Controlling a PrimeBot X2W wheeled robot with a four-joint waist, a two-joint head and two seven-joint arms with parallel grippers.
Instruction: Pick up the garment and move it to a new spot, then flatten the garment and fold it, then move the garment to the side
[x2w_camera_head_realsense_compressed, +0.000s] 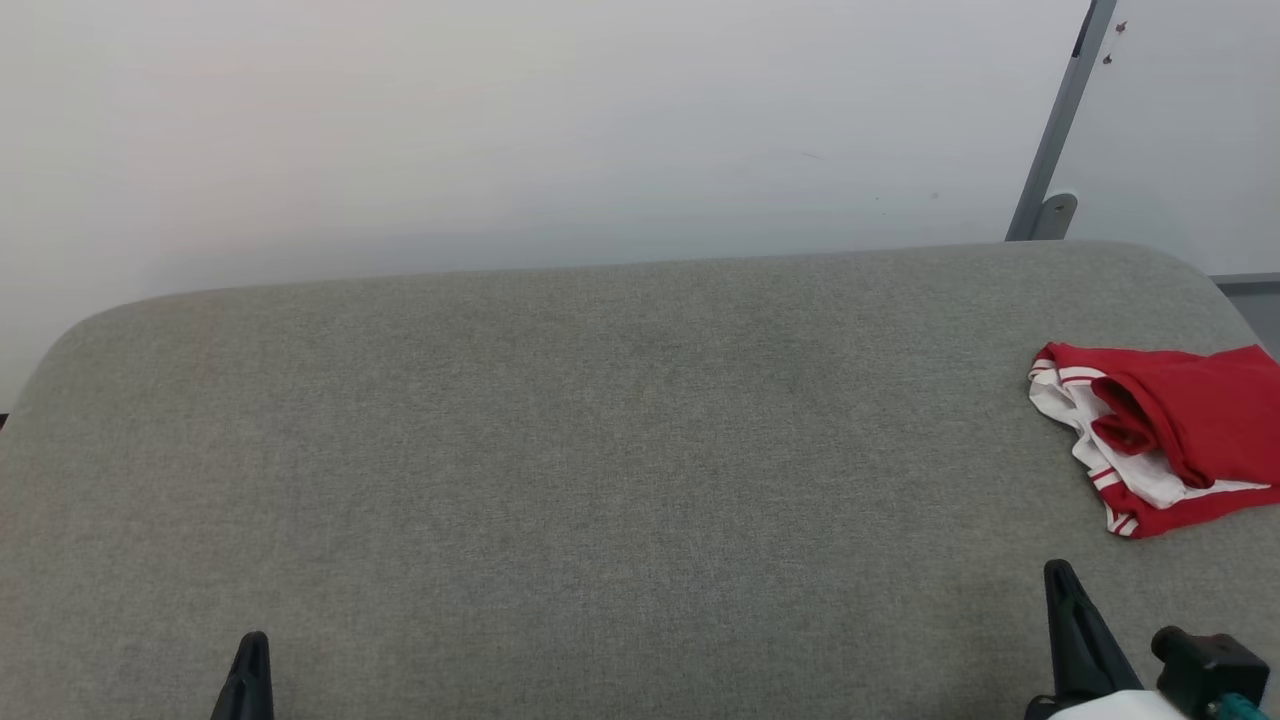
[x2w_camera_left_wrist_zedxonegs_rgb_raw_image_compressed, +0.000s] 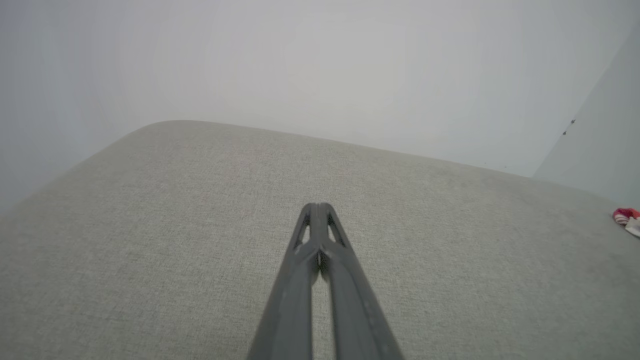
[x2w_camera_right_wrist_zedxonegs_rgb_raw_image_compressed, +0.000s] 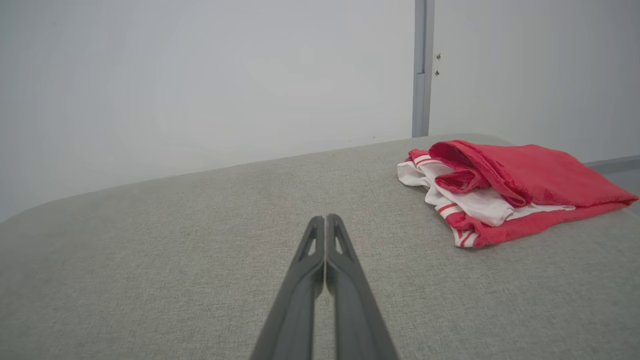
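Your garment (x2w_camera_head_realsense_compressed: 1180, 430) lies folded at the right edge of the grey cushion (x2w_camera_head_realsense_compressed: 600, 450), with wide open cushion stretching to its left. Your left gripper (x2w_camera_left_wrist_zedxonegs_rgb_raw_image_compressed: 318, 206) and right gripper (x2w_camera_right_wrist_zedxonegs_rgb_raw_image_compressed: 325, 218) are both pressed together, pinching nothing.

Grey fabric surface (x2w_camera_head_realsense_compressed: 600, 450), pale wall (x2w_camera_head_realsense_compressed: 500, 130)

A wide desk (x2w_camera_head_realsense_compressed: 600, 450), covered in grey woven fabric and rounded at its far corners, is seen across the lower part of the head view. A plain white wall (x2w_camera_head_realsense_compressed: 500, 130) is seen behind it. At the far right a grey post (x2w_camera_head_realsense_compressed: 1060, 120) is set against the wall, with a small rounded bracket (x2w_camera_head_realsense_compressed: 1052, 212) at its foot. Two small dark pins (x2w_camera_head_realsense_compressed: 1113, 45) are seen just beside its top.
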